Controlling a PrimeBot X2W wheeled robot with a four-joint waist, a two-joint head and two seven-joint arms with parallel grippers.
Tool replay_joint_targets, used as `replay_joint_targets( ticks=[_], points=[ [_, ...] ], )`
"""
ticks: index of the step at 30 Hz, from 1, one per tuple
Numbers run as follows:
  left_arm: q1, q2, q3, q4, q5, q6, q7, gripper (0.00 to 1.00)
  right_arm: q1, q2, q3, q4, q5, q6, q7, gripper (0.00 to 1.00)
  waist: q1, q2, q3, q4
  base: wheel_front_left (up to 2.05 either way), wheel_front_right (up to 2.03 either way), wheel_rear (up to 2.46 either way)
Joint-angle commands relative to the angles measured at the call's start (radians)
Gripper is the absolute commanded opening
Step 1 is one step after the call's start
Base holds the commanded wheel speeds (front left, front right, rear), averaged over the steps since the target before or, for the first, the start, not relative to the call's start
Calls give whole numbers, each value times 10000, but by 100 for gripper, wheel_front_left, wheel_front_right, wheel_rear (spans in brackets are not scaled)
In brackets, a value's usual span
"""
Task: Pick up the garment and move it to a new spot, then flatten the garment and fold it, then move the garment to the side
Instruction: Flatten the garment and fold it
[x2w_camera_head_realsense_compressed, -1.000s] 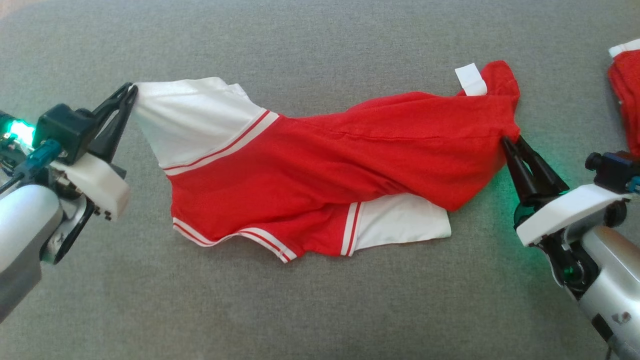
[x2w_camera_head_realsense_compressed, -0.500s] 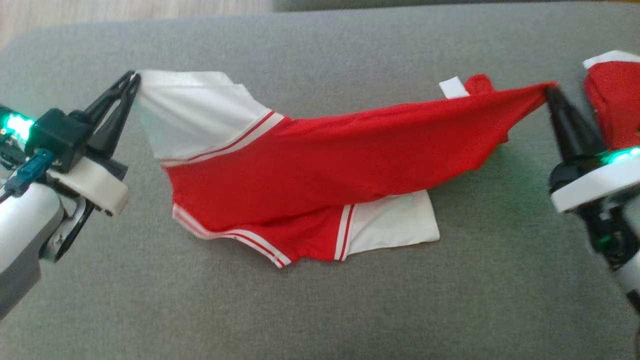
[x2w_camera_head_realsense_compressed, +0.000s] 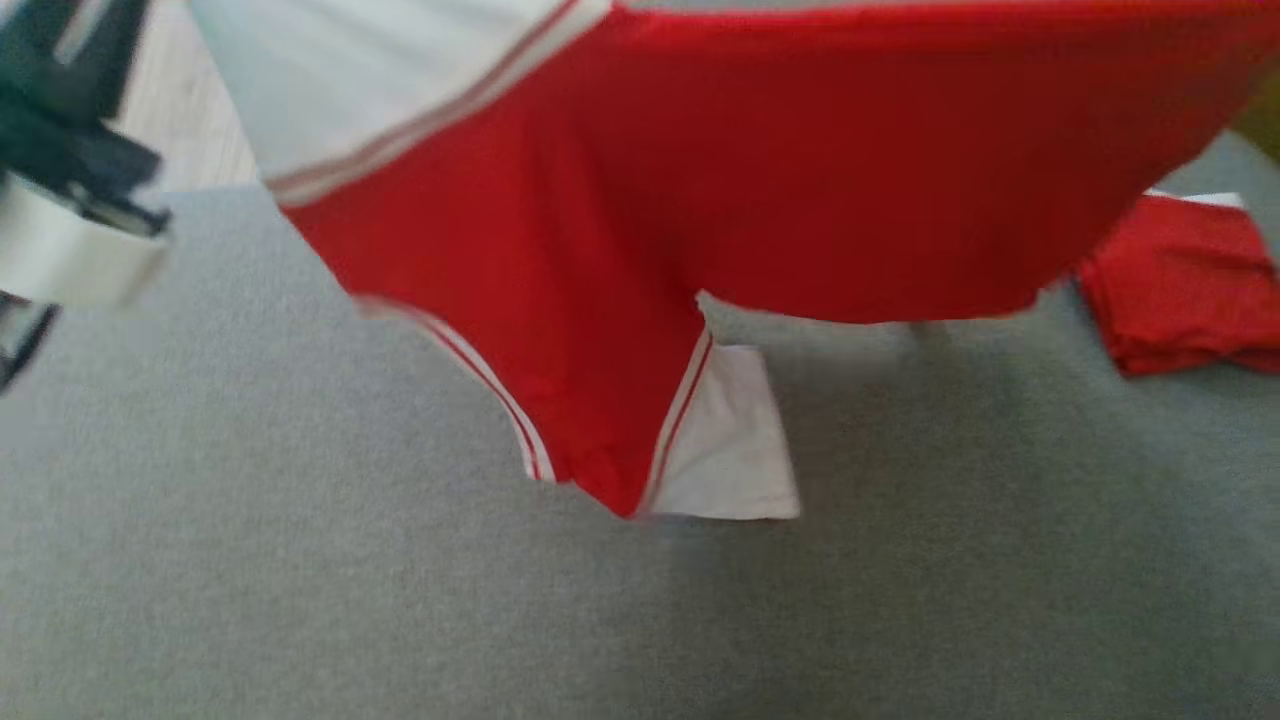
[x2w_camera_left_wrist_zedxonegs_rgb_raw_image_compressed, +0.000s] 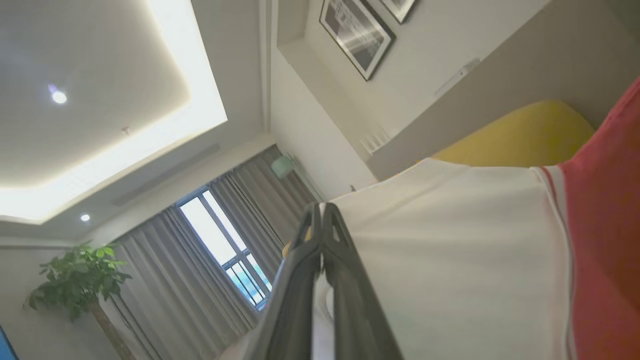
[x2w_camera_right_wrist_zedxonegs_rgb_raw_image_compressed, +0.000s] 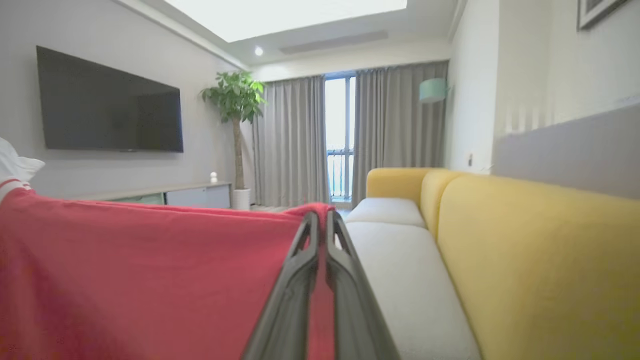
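Since a second ago, both hands have raised the red-and-white shirt (x2w_camera_head_realsense_compressed: 800, 170) clear of the grey fabric surface (x2w_camera_head_realsense_compressed: 300, 600). The left hand (x2w_camera_left_wrist_zedxonegs_rgb_raw_image_compressed: 322, 210) pinches its white sleeve and the right hand (x2w_camera_right_wrist_zedxonegs_rgb_raw_image_compressed: 322, 216) a red edge. They hold it stretched taut in the air, likely for carrying to a new spot.

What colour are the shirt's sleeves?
White sleeves with red stripes on a red shirt; head view shows it best.

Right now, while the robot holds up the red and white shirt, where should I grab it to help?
Probably the dangling white sleeve, pinched at its free bottom hem, coming from the robot's side. The shirt hangs stretched between the left gripper and right gripper, both shut on its upper edge, so that sleeve is the loose, lowest part.
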Motion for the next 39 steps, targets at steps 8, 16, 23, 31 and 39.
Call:
replay_joint_targets(
  ticks=[8,16,23,31,39],
  points=[
    [-1931,600,1127,-282,480,-254,106,0,-1638,-686,-1043,-879,-626,-9,1288,0,2,-1,-368,-302,0,0,0],
    [-3783,-238,1001,1392,1047,-1231,504,0,-3412,-322,-443,-159,-1096,-9,2467,0,2,-1,587,-186,0,0,0],
    [-5841,-1324,686,3608,2028,-2036,519,0,-5532,235,862,1252,-1461,-9,2600,0,2,-1,2408,-127,0,0,0],
    [-8016,-2592,819,5552,3326,-1558,3,0,-8180,828,1628,3298,-2135,-9,1152,0,2,-1,3895,-34,0,0,0],
    [-8163,-2805,1423,4653,3971,-1473,-36,0,-9307,599,2611,4578,-2472,-9,33,0,2,-1,4844,292,0,0,0]
  ],
)
